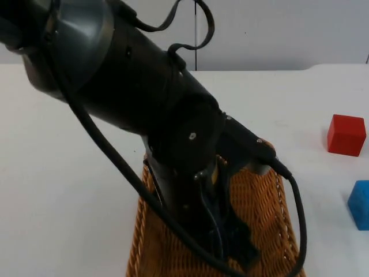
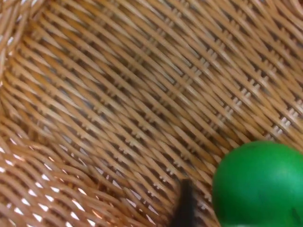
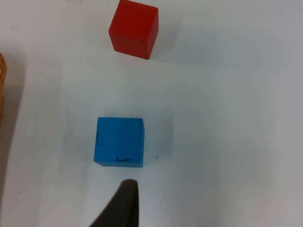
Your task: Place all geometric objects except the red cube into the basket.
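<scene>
The left arm reaches down into the wicker basket (image 1: 266, 203) at the front middle of the table, and my left gripper (image 1: 240, 247) is low inside it. A green ball (image 2: 261, 185) rests on the basket's woven floor (image 2: 118, 94), right beside my left gripper (image 2: 185, 204); whether it is held I cannot tell. On the table to the right of the basket lie a blue cube (image 1: 361, 205) and, farther back, a red cube (image 1: 346, 135). My right gripper (image 3: 124, 203) hovers just short of the blue cube (image 3: 119, 141), with the red cube (image 3: 134, 28) beyond it.
The left arm's bulk hides much of the basket and the table's middle. The basket's rim (image 3: 2, 80) lies a short way from the blue cube. White table stretches around both cubes, with the grey wall (image 1: 277, 29) at the back.
</scene>
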`<action>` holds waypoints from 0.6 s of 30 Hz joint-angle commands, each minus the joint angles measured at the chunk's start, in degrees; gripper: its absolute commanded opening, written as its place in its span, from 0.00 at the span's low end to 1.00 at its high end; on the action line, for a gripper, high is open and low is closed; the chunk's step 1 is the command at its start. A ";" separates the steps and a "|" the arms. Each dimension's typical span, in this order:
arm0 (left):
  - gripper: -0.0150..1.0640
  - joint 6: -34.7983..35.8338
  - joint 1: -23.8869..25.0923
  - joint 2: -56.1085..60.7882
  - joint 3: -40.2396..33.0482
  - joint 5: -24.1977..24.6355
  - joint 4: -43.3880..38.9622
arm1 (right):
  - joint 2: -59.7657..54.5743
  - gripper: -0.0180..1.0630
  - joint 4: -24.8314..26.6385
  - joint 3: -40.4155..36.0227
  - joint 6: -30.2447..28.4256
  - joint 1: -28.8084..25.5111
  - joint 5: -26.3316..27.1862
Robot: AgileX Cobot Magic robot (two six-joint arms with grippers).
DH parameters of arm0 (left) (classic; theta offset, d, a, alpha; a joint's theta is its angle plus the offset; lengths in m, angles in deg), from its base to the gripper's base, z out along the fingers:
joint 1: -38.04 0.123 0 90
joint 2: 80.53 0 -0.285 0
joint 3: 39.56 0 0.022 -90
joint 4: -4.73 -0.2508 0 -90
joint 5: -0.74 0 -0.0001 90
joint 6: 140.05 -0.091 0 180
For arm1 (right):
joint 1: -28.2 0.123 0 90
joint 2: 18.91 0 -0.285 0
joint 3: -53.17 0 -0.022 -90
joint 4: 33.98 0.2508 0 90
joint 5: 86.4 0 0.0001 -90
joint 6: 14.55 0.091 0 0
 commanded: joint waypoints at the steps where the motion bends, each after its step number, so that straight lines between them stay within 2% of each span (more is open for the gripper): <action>1: 0.80 0.41 -0.25 0.77 -0.12 0.55 1.29 | 0.15 0.99 -0.02 -0.32 -0.40 -0.29 0.65; 3: 0.99 0.16 -0.25 2.22 -0.12 1.93 1.29 | 0.15 0.99 -0.02 -0.32 -0.40 -0.29 0.65; 14: 0.99 -0.05 0.48 17.67 -0.12 5.89 0.90 | 0.15 0.99 -0.27 -0.32 -0.40 -0.29 0.81; 18: 0.99 -0.05 4.64 25.85 -0.12 10.57 1.29 | 0.15 0.99 -0.27 -0.32 -0.40 -0.29 0.64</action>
